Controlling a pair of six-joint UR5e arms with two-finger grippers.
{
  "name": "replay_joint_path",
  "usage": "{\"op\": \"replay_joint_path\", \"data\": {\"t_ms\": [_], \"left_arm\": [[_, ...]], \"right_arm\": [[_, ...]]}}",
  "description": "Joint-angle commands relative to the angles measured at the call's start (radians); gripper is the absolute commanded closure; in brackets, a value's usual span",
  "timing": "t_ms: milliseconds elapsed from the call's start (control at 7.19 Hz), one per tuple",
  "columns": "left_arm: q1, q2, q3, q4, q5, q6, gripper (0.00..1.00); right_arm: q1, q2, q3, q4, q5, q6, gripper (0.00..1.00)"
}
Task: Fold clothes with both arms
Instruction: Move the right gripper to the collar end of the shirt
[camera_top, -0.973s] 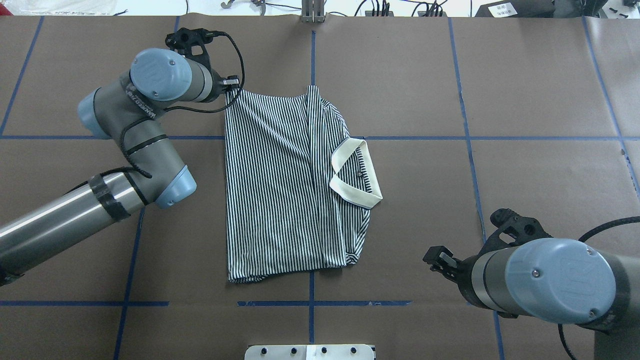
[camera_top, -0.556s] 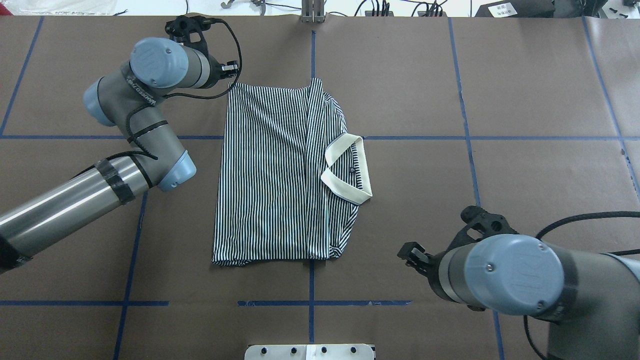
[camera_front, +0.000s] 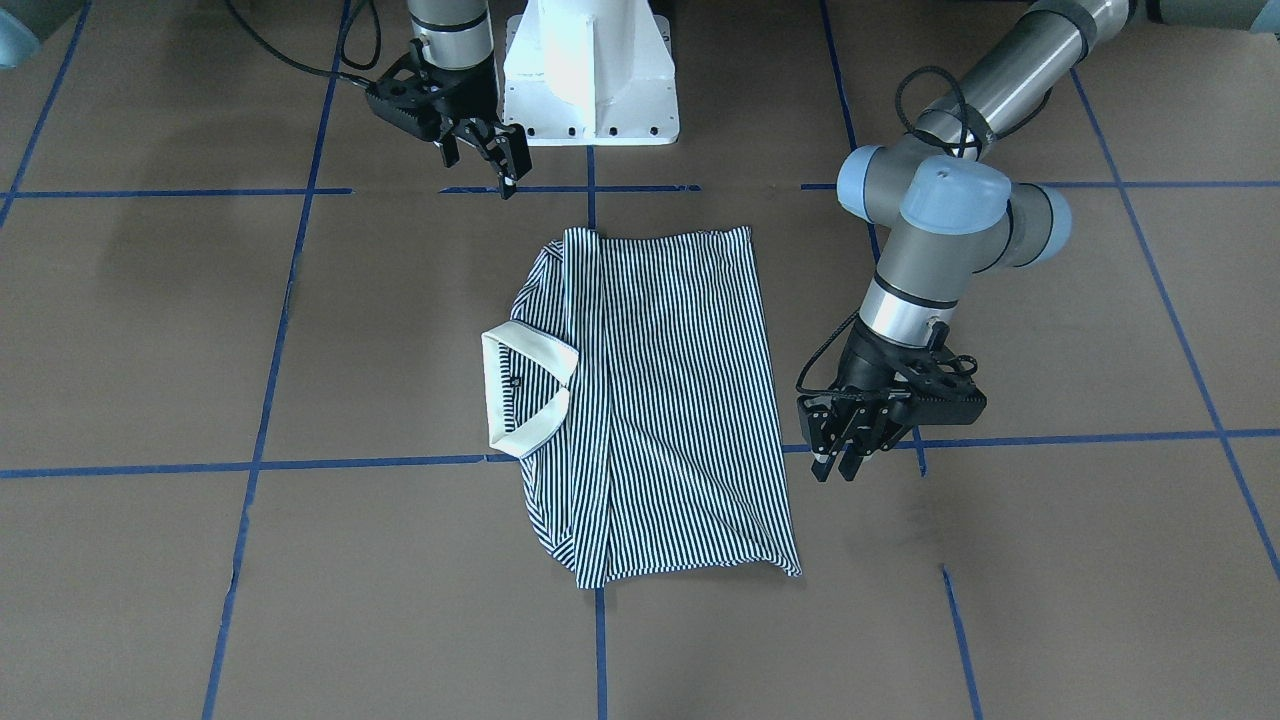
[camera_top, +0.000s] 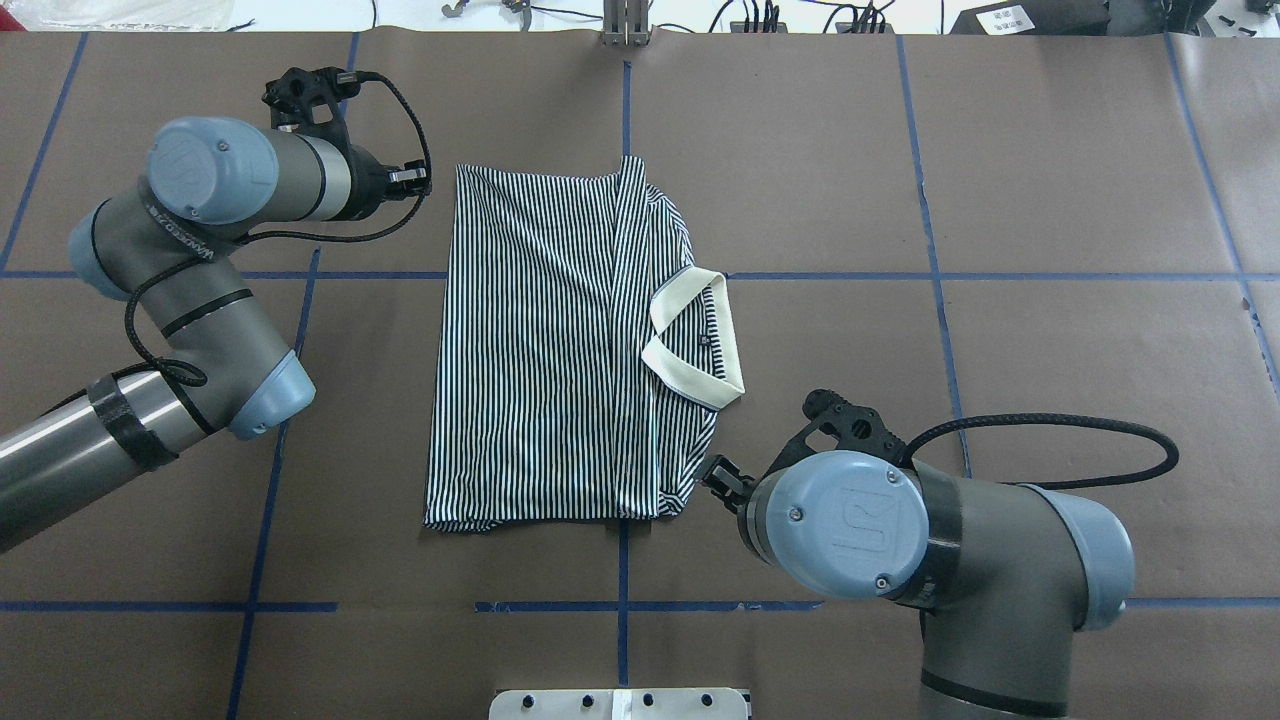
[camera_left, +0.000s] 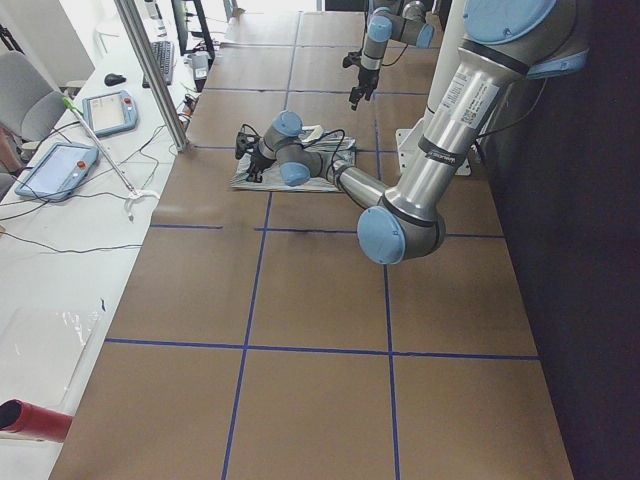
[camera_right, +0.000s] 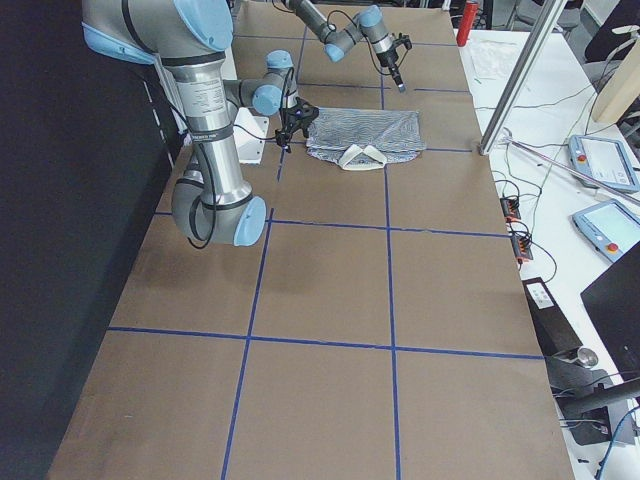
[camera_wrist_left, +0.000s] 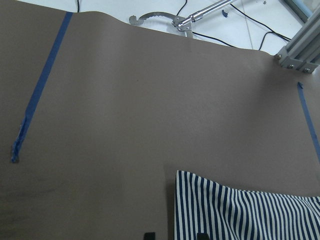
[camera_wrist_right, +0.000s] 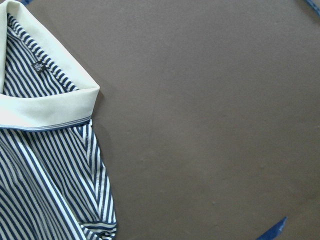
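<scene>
Polo shirt: the navy-and-white striped polo shirt (camera_top: 540, 350) lies folded flat near the middle of the table (camera_top: 1050, 180), and neither gripper touches it.
Collar: the cream collar (camera_top: 695, 340) sits at the shirt's right edge in the overhead view and at its left edge in the front-facing view.
Left gripper: the left gripper (camera_top: 422, 180) is released and holds nothing. It sits just beside the shirt's far left corner, clear of the cloth. In the left wrist view both fingertips (camera_wrist_left: 201, 235) stand apart at the bottom edge, with that striped corner showing between them.
Right gripper: the right gripper (camera_front: 482, 165) has its fingers spread and is empty. In the overhead view it appears just beside the shirt's near right corner. In the front-facing view it is apart from the cloth, on the side of the white base (camera_front: 590, 70). Its wrist camera looks down on the collar and the folded striped edge.
Writing on the shirt: a small dark tag (camera_wrist_right: 37, 66) sits inside the collar; its marking is too small to read.
Writing on the arms: white lettering runs along the left arm (camera_top: 185, 232), too small to read. The right arm (camera_top: 858, 510) has an embossed emblem on its blue cap, and its letters are not clear.
Table markings: blue tape lines (camera_top: 626, 110) form a grid on the brown cover, and the shirt lies across one crossing.
</scene>
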Motion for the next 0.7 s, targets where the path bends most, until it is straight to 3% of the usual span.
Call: {"op": "replay_joint_path", "data": {"t_ms": [0,278,556], "left_arm": [[0.004,0.015,-0.023,0.000,-0.011,-0.048,0.60],[0.013,0.016,-0.023,0.000,-0.011,-0.059,0.59],[0.013,0.016,-0.025,0.000,-0.011,-0.070,0.58]], "right_arm": [[0.014,0.052,-0.128,0.151,-0.014,0.114,0.01],[0.015,0.155,-0.259,0.154,-0.011,0.206,0.05],[0.007,0.174,-0.310,0.149,-0.007,0.219,0.06]]}}
